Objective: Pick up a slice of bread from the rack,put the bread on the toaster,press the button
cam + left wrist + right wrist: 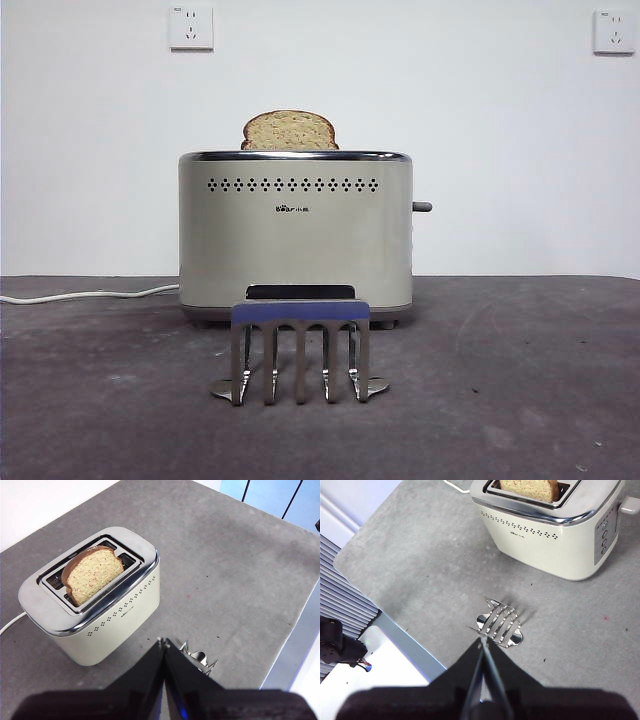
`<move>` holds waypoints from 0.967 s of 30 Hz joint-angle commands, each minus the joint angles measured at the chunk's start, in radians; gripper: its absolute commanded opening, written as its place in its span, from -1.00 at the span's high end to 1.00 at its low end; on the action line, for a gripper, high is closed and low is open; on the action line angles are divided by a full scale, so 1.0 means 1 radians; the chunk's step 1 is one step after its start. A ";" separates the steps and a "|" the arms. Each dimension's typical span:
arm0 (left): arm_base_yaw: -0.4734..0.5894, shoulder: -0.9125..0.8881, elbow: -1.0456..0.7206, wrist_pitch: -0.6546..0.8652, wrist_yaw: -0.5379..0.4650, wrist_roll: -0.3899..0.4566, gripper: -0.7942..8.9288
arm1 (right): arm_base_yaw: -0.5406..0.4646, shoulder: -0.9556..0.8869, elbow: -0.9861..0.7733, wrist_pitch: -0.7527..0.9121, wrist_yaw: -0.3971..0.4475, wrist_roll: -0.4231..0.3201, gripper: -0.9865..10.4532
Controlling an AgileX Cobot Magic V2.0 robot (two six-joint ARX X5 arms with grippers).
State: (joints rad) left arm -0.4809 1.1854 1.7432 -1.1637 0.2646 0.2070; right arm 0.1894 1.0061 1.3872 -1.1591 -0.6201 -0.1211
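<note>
The slice of bread (pixel 290 130) stands upright in a slot of the cream toaster (pixel 295 240), its domed top sticking out above the chrome rim. The button (pixel 422 207) juts from the toaster's right end, at its upper position. The metal rack (pixel 300 350) stands in front of the toaster with nothing between its prongs. In the left wrist view my left gripper (pixel 163 642) hangs shut and holds nothing, high above the rack (pixel 199 659), with the bread (pixel 93 573) and toaster (pixel 100 620) beyond. My right gripper (pixel 481 642) is likewise shut and holding nothing, raised above the rack (pixel 500 622). Neither gripper shows in the front view.
A white power cord (pixel 90 294) runs from the toaster's left side across the grey table (pixel 520 400). Two white wall sockets (pixel 190 27) sit on the wall behind. The table's edge (pixel 395 625) lies close to the rack in the right wrist view.
</note>
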 commanded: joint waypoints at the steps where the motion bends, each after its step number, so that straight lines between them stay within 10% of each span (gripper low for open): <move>1: -0.004 0.001 -0.001 0.003 -0.001 -0.005 0.84 | 0.002 -0.003 -0.006 0.003 -0.002 -0.001 0.83; 17: 0.266 -0.242 -0.065 0.277 0.003 0.078 0.84 | 0.001 -0.003 -0.006 0.003 -0.002 -0.001 0.83; 29: 0.552 -0.765 -0.824 1.010 -0.115 0.072 0.84 | 0.001 -0.003 -0.006 0.003 -0.002 -0.001 0.83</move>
State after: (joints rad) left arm 0.0563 0.4572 1.0180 -0.1940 0.1486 0.2890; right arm 0.1894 1.0046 1.3872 -1.1591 -0.6205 -0.1211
